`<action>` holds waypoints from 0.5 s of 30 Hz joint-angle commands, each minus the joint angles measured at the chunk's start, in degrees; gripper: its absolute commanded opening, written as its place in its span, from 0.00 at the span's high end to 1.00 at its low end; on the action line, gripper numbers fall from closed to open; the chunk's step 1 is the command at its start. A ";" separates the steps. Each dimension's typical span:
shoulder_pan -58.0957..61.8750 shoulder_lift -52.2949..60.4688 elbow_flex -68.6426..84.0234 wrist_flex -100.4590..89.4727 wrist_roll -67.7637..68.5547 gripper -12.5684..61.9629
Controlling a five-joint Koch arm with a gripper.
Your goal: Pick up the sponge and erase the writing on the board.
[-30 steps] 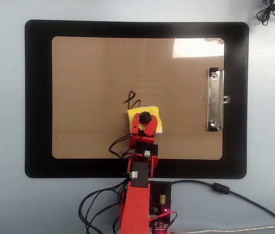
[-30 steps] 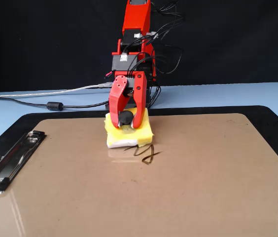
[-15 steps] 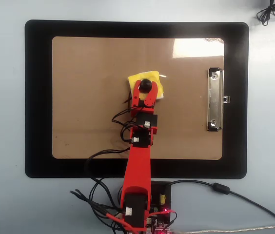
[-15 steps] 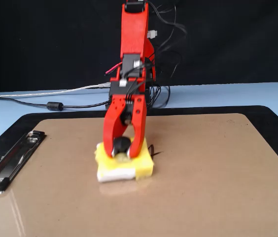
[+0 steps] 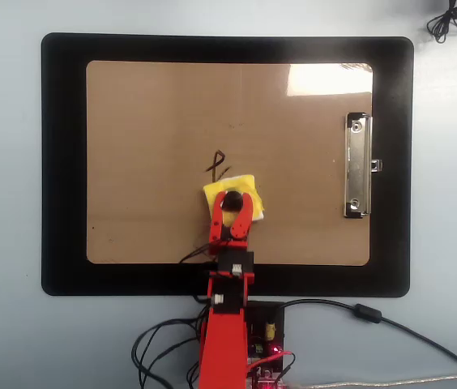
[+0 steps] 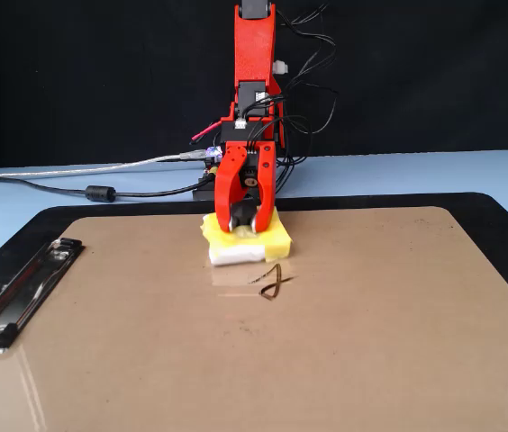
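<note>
The yellow sponge (image 5: 245,183) with its white underside lies flat on the tan board (image 5: 147,146), near the board's middle. My red gripper (image 5: 232,200) is down on it, and its two jaws close around the black knob (image 5: 232,198) on top. The dark writing (image 5: 219,164) sits just beyond the sponge's far edge, uncovered. In the fixed view the gripper (image 6: 243,222) holds the sponge (image 6: 277,239) on the board (image 6: 371,315), with the writing (image 6: 272,281) right in front of it, towards the camera.
The board lies on a larger black mat (image 5: 62,162). Its silver clip (image 5: 358,166) is at the right end in the overhead view and at the left (image 6: 20,292) in the fixed view. Cables (image 6: 101,192) and the arm's base (image 5: 261,340) lie behind the mat.
</note>
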 commanded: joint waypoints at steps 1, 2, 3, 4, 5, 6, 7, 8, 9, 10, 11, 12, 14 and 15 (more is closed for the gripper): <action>-1.14 -9.05 -7.12 -3.78 -2.29 0.94; -1.32 -15.64 -12.74 -5.19 -2.99 0.94; -1.41 -20.13 -16.70 -6.24 -3.60 0.94; -1.49 -23.91 -20.04 -7.03 -4.13 0.94; -1.58 -26.63 -22.68 -7.56 -4.75 0.94; -1.85 -28.12 -23.99 -7.56 -5.10 0.94; -2.72 -28.12 -24.08 -7.56 -5.36 0.94; -3.16 -27.16 -23.12 -7.38 -5.45 0.94; -3.34 -24.79 -20.21 -7.29 -5.45 0.94; -3.78 -21.18 -15.91 -7.56 -5.54 0.94; -4.57 -16.44 -11.60 -7.56 -5.63 0.94; -5.80 -11.51 -7.12 -7.21 -5.63 0.94; -8.00 -0.44 2.55 -6.33 -5.98 0.94; -8.53 4.22 5.89 -5.80 -6.33 0.94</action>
